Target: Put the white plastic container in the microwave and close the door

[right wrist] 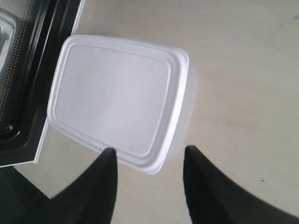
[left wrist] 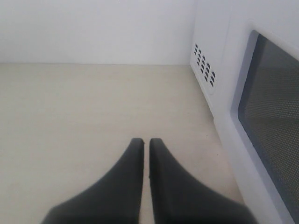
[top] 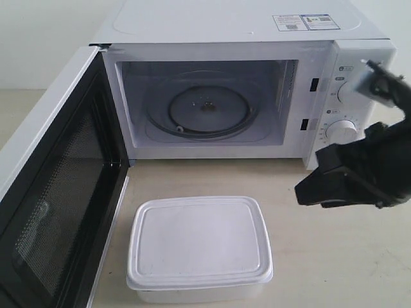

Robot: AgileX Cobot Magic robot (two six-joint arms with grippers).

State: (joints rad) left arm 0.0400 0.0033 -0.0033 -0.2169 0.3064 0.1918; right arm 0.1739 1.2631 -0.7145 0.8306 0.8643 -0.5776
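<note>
Right gripper (right wrist: 149, 150), jaws spread and gripping nothing, hangs near a corner of the white plastic container (right wrist: 114, 93), probably not touching it, in front of the microwave (top: 225, 19).

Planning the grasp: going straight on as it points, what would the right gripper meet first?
Probably the white plastic container, whose corner lies ahead of the open right gripper; depth unclear.
</note>
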